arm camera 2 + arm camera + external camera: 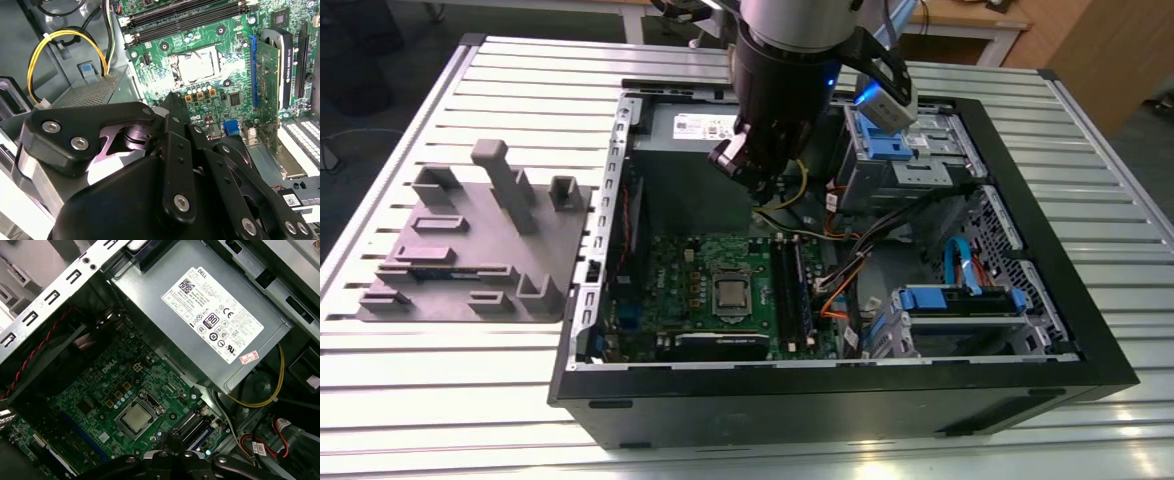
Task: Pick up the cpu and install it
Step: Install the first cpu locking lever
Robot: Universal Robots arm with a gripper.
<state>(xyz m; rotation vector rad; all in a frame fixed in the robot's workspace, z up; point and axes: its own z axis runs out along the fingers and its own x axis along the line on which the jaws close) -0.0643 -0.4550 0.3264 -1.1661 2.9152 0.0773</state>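
A pale slatted metal tabletop (pixel 440 400) carries an open black computer case (pixel 854 400) lying on its side. Just beside the case, toward the exterior view's left, sits a grey moulded fixture (pixel 474 250) with upright posts. Wooden furniture (pixel 1107 50) stands beyond the far edge of the tabletop.

Inside the case lies a green motherboard (pixel 680 270). The cpu (pixel 731 294), a small silvery square, already sits flat in its socket near the middle of the board; it also shows in the first wrist view (pixel 136 418) and the second wrist view (pixel 196 66).

The gripper (pixel 744 165) hangs above the case, near the silver-grey power supply (pixel 200 325), well apart from the cpu. Its fingers are pressed together.
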